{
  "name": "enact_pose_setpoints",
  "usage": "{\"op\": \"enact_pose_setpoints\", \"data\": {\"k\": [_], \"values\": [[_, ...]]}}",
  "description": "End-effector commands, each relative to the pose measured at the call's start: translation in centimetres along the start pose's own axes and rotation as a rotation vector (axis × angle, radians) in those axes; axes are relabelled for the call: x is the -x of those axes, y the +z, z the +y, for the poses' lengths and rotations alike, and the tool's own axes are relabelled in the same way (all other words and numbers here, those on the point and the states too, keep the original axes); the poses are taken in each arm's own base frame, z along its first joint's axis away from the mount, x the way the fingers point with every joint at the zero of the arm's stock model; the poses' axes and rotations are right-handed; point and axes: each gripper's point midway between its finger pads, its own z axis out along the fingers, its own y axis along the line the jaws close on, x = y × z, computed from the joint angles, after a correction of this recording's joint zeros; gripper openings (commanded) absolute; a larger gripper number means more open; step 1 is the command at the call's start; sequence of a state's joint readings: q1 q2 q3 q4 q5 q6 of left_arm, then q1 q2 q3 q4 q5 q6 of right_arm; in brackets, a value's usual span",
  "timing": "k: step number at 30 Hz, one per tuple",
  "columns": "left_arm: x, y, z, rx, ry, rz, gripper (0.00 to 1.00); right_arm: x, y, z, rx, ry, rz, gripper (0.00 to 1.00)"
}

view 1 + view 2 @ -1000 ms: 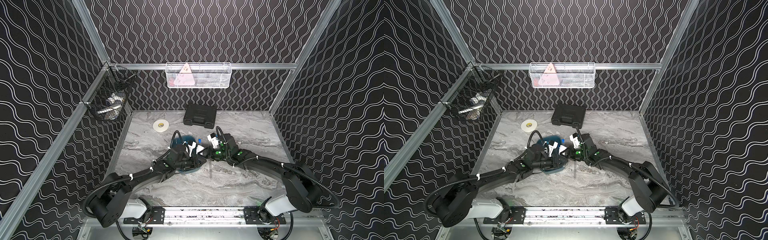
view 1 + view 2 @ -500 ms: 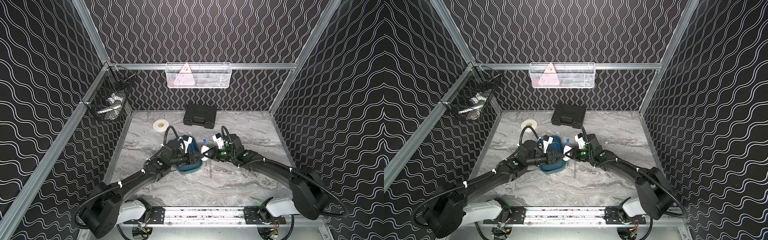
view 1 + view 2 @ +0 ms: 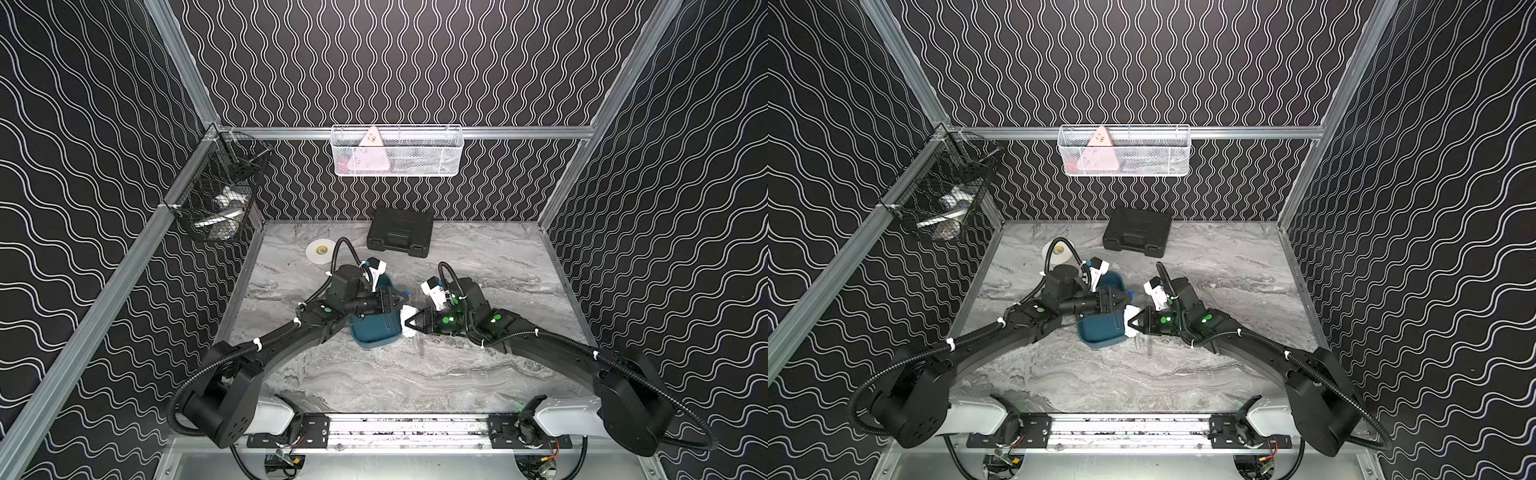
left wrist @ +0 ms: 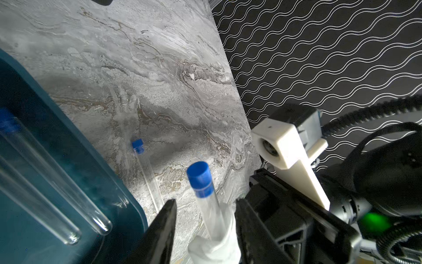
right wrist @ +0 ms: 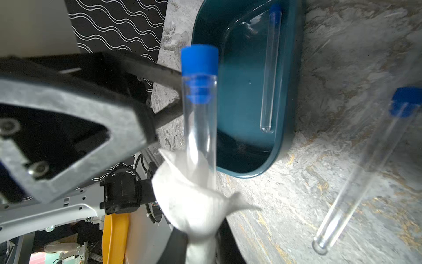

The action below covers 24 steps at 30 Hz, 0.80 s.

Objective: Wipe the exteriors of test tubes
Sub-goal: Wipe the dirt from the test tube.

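Your right claw (image 5: 201,249) is clamped on crumpled white tissue (image 5: 189,201) wrapping a clear blue-capped tube (image 5: 201,109) just beside the glossy teal tray (image 5: 291,80), your left claw (image 4: 205,203) stands with its jaws apart around it, 2 tubes (image 4: 59,176) lie in the tray, and 1 more tube (image 4: 148,173) rests on the marbled surface (image 5: 342,57) beside it.

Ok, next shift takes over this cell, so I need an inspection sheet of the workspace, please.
surface: grey marbled tabletop, no spill seen.
job's things: held test tube, lower end wrapped in white tissue; two test tubes in the teal tray; loose test tube on the tabletop beside it.
clutter: black case, white tape roll, both at the back.
grippers: right gripper shut on the white tissue; left gripper open, jaws flanking the held test tube.
cables: black hoses arch over both wrists; no snag seen.
surroundings: white wire basket, black mesh basket on the rails.
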State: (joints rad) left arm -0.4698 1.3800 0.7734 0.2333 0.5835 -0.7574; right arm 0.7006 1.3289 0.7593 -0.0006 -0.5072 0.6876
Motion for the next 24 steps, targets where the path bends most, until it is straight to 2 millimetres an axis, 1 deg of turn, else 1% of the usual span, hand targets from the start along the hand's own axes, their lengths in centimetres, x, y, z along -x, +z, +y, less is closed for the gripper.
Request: {"op": "enact_pose_setpoints", "data": {"k": [1, 7, 10, 17, 19, 24], "values": [[0.6, 0.1, -1.1, -0.061, 0.02, -0.021, 0.46, -0.1, -0.1, 0.6, 0.019, -0.031, 0.0, 0.13], [0.3, 0.4, -0.7, -0.065, 0.002, -0.021, 0.42, -0.7, 0.4, 1.6, 0.047, -0.05, 0.023, 0.14], [0.1, 0.6, -0.3, -0.062, -0.006, -0.016, 0.38, -0.8, 0.4, 2.1, 0.056, -0.063, 0.022, 0.14], [0.1, 0.8, 0.1, -0.055, -0.035, -0.031, 0.19, -1.0, 0.6, 2.3, 0.062, -0.069, 0.028, 0.14], [0.1, 0.8, 0.5, -0.042, -0.05, -0.039, 0.15, -0.8, 0.7, 2.5, 0.067, -0.073, 0.025, 0.14], [0.0, 0.6, 0.3, -0.071, -0.083, -0.057, 0.13, 0.1, 1.1, 2.7, 0.057, -0.098, 0.011, 0.15]]}}
